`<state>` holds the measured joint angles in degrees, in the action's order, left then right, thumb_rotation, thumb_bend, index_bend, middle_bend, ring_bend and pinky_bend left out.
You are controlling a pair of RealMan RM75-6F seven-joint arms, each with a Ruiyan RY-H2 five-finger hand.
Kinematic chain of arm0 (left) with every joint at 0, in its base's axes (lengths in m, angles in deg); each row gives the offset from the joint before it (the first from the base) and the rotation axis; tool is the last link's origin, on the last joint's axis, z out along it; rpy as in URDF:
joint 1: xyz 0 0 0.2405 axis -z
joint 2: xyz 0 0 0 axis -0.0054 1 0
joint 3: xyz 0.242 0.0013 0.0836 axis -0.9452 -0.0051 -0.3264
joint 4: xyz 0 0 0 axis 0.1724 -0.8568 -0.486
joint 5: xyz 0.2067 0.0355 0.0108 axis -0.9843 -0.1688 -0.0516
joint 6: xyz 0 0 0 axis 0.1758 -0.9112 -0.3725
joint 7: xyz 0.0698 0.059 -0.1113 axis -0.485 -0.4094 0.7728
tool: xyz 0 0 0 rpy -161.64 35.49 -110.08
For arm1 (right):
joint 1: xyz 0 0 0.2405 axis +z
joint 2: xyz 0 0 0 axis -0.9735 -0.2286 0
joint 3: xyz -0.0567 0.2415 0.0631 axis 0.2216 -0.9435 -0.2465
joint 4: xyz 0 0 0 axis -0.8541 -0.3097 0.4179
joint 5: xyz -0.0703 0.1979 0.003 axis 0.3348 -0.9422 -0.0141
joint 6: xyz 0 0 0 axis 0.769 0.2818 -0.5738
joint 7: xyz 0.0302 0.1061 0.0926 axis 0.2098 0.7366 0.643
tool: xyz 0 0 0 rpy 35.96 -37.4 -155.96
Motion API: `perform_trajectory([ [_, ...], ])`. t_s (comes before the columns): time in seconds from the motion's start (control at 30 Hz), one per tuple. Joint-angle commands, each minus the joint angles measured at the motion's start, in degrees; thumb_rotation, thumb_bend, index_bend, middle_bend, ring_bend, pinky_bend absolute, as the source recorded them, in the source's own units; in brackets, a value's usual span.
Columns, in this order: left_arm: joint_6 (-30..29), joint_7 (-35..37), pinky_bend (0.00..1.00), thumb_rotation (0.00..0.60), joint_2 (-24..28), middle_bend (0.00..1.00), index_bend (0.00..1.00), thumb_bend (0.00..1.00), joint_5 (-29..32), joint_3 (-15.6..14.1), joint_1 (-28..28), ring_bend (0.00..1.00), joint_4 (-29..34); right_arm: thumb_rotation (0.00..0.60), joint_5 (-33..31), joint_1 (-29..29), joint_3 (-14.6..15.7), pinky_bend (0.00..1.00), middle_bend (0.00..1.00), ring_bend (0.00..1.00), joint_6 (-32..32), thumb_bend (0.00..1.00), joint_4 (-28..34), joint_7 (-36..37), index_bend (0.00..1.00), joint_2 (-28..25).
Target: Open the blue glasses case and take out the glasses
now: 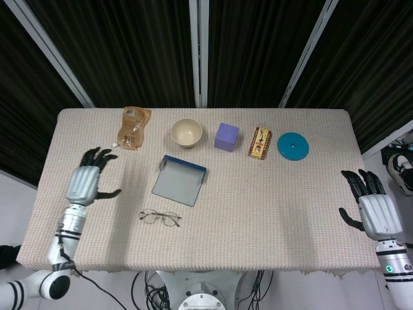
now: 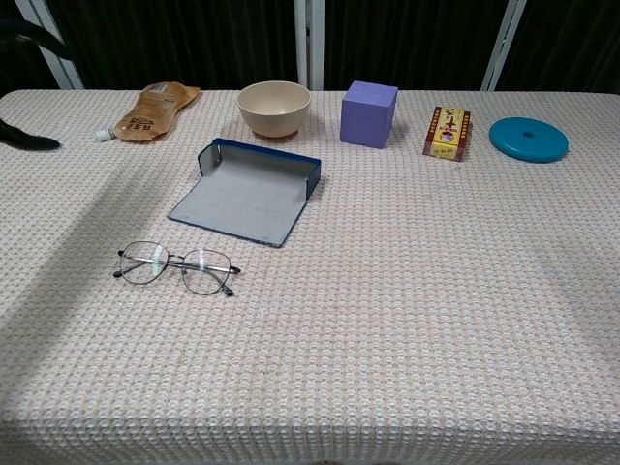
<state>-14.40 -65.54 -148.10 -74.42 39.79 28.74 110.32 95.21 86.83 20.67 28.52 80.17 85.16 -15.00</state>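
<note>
Fingers of both hands spread, empty; glasses (image 1: 161, 218) lie at the case's (image 1: 179, 183) seven o'clock; a careless sweep could knock them off the table (image 1: 271, 206)

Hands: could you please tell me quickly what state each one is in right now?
Left hand: open, holding nothing.
Right hand: open, holding nothing.

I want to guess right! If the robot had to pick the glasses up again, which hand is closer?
The left hand. It is open on the glasses' side of the table. The right hand is open at the right edge, far from the open blue case.
</note>
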Motion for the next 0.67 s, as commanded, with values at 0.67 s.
perform_trajectory([
  [0.67,-21.5,0.3,0.00,0.600,10.7,0.15,0.27,0.12,-20.5,-14.4,-23.8,0.00,2.2,0.600,5.0,-4.3,3.0,0.00,0.12,0.00,6.3,0.24,-1.7,7.9,0.05,0.1],
])
